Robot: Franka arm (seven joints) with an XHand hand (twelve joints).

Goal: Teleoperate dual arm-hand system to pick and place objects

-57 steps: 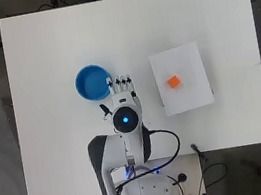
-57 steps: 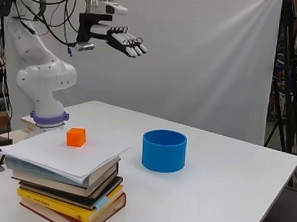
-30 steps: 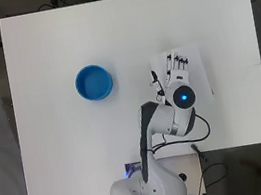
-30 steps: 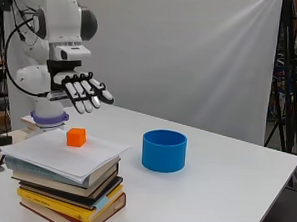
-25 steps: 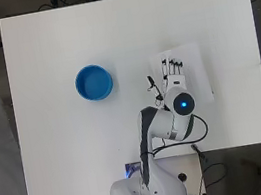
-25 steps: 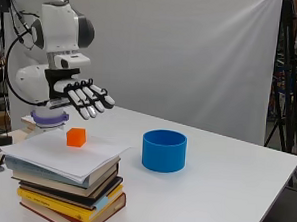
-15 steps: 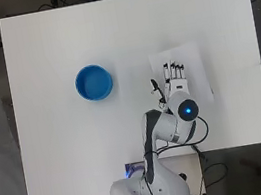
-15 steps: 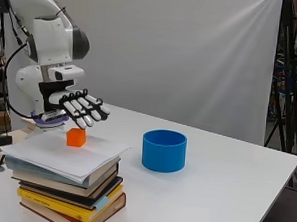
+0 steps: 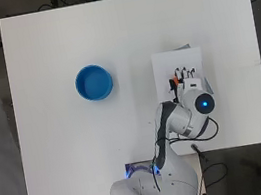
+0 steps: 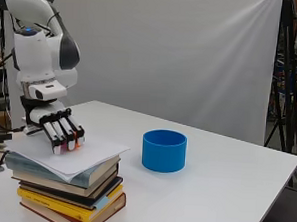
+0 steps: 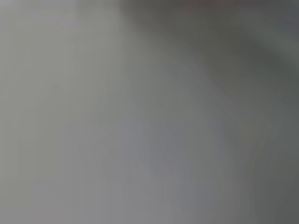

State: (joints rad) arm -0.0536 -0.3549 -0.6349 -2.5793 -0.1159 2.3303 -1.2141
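White table (image 9: 71, 164), grey backdrop (image 10: 191, 53) (wrist view blank)

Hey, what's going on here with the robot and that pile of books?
The white arm has its hand down on the white sheet that tops the stack of books, fingers lowered over a small orange cube, which is mostly hidden beneath them. Whether the cube is actually gripped cannot be told. A blue bowl stands on the white table beside the stack, apart from the hand.
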